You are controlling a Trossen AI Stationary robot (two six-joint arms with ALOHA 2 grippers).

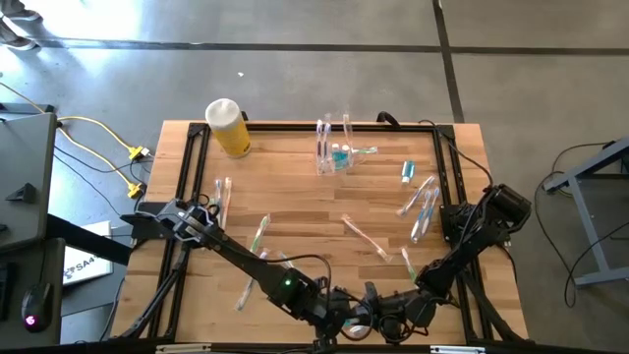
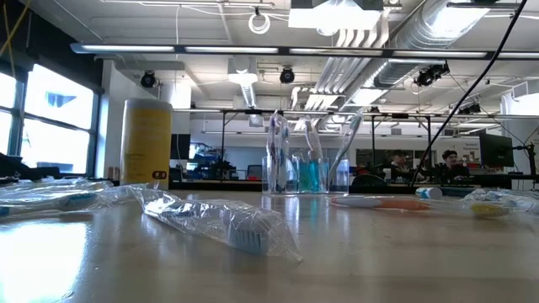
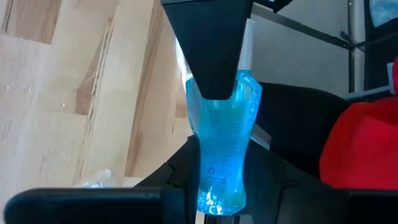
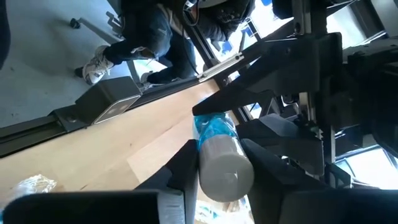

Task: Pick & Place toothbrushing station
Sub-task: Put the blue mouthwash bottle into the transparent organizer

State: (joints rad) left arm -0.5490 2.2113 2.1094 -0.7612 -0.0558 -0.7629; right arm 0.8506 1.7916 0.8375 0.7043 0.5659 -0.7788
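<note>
Teal tube w/ white cap is what we see pinched between both claws at the near table edge, well away from the clear cup, on the opposite side of the wooden table. Left gripper is closed on the tube's teal body, fingers partly apart w/ the tube filling the gap. Right gripper is closed around the capped end, tube sitting between its fingers. We see both arms meet nose to nose there in the high view.

The cup stands upright at the far edge w/ several brushes in it and teal inside. Yellow container stands left of the cup, apart from it. Wrapped toothbrushes lie scattered betw. cup and claws; another teal tube lies right of the cup.
</note>
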